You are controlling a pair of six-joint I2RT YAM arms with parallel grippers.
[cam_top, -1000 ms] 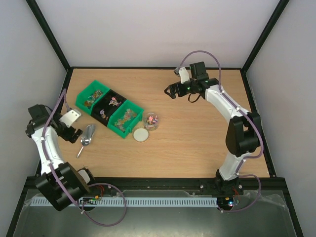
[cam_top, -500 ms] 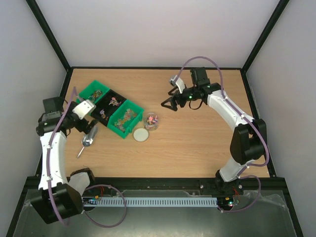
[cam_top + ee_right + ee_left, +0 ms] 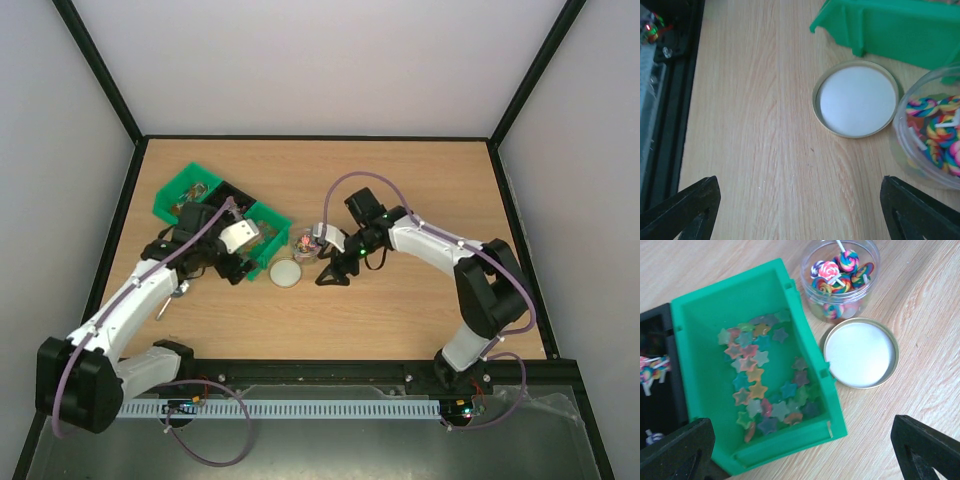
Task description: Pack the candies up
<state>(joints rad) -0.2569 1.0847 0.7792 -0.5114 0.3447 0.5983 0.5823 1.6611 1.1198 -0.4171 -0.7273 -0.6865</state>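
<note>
Left pincer (image 3: 801,427) open, nearer: multicoloured star candies (image 3: 760,377) in green plastic bin (image 3: 700,310) sit centre-left, just ahead; right pincer (image 3: 800,182) open.

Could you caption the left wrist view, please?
Open left gripper over green bin of star candies, beside lollipop jar and lid.
</note>
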